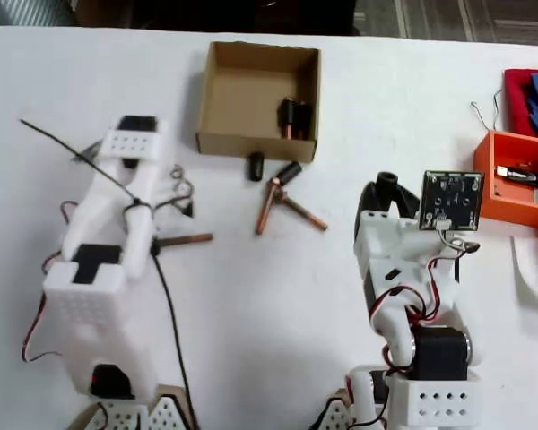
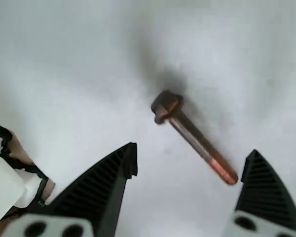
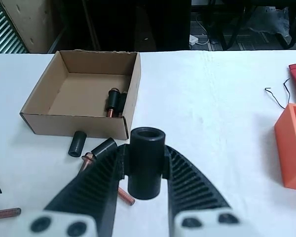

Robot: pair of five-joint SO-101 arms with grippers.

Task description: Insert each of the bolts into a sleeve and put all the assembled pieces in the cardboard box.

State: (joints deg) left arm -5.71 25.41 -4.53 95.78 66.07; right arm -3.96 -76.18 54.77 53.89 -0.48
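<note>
Right wrist view — right pincer point(image 3: 145, 154) pinches sleeve point(image 3: 147, 173); left pincer point(image 2: 192, 149) spread — bolt point(image 2: 190, 138) seemingly beneath.

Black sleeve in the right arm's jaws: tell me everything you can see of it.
The black cylindrical sleeve is a short, thick-walled tube, matt, perhaps plastic or blackened metal, with a round bore open at the upper end; no bolt shows there. It stands upright, clamped on two sides between the ribbed black jaws of the right arm, its top above their tips. Nothing else visibly touches it. In the high view it sits right of the open brown cardboard box, nearer the arms.
</note>
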